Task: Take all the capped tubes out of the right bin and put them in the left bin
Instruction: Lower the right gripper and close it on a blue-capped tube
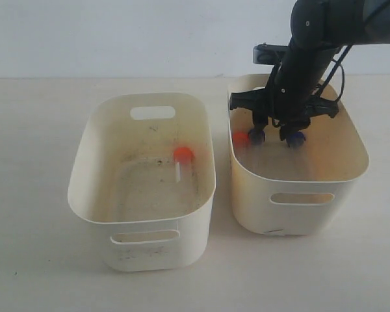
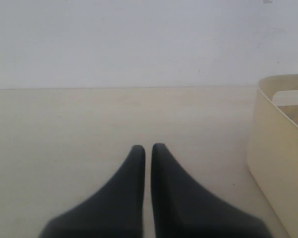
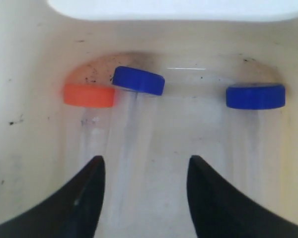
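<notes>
Tubes first: the right wrist view shows three lying side by side in the right bin (image 3: 20,59), caps toward the end wall. There's an orange tube (image 3: 89,95), a blue tube (image 3: 139,81) right up against it, and a second blue tube (image 3: 256,95) well apart. Their clear bodies almost vanish against the speckled cream floor. The right gripper (image 3: 145,163) hangs over them, jaws spread wide and holding nothing, and the blue tube's body runs between the black tapered fingers.

The exterior view only catches those caps under the arm (image 1: 312,45). It does add the left bin (image 1: 91,169), whiter with a smudged floor and a fourth tube (image 1: 182,156), orange-capped, lying inside. The bins sit just beside each other with a narrow gap between their rounded rims.

The left gripper (image 2: 148,151) shows only in its own wrist view, jaws pressed together on nothing. It's over bare matte table (image 2: 64,124), with a curved bin wall (image 2: 273,163) nearby and plenty of open room.
</notes>
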